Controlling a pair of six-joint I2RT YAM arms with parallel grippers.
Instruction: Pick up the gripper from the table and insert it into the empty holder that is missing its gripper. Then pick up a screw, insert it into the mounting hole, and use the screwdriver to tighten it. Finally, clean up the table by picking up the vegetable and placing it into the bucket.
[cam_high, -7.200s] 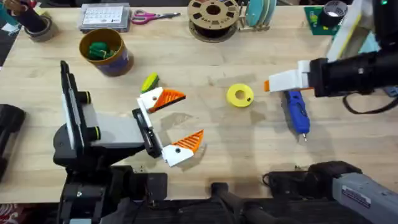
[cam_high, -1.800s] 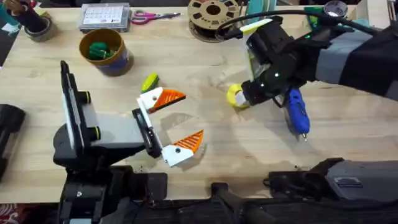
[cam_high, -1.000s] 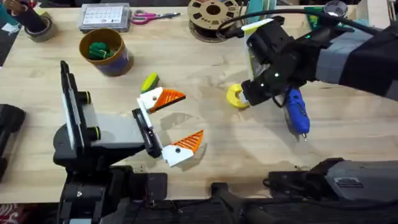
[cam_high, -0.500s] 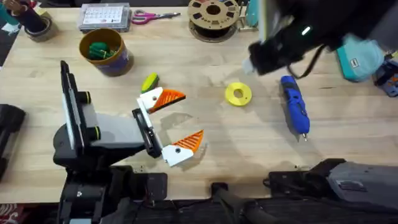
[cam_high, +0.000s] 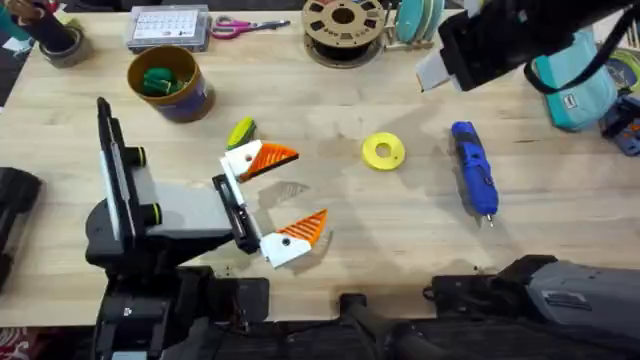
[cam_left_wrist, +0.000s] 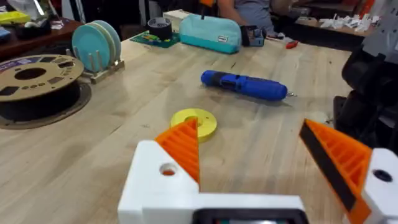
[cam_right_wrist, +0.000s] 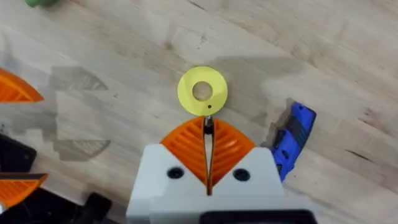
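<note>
My right gripper (cam_right_wrist: 208, 129) hangs high over the table (cam_high: 560, 200), its orange pads shut on a small dark screw (cam_right_wrist: 209, 119). In the overhead view it sits at the back right (cam_high: 434, 72). Below it lie a flat yellow ring (cam_right_wrist: 202, 91) and the blue screwdriver (cam_high: 474, 180). My left gripper (cam_high: 306, 190) rests open near the middle, both white blocks bearing orange tips. The yellow-green vegetable (cam_high: 240, 131) lies just behind its far finger. The bucket (cam_high: 186, 100) stands at the back left with dark green pieces inside. The gripper piece is already fitted in its holder on my left gripper.
Along the back edge stand a filament spool (cam_high: 343, 27), a plate rack (cam_left_wrist: 98, 45), scissors (cam_high: 237, 26), a parts box (cam_high: 168, 27) and a teal pouch (cam_high: 577, 85). Bare wood lies between the yellow ring (cam_high: 383, 152) and the screwdriver (cam_left_wrist: 244, 84).
My right gripper was down at the yellow ring a second ago. It has since lifted and drawn back toward the far right. The left arm, screwdriver and vegetable have not moved.
</note>
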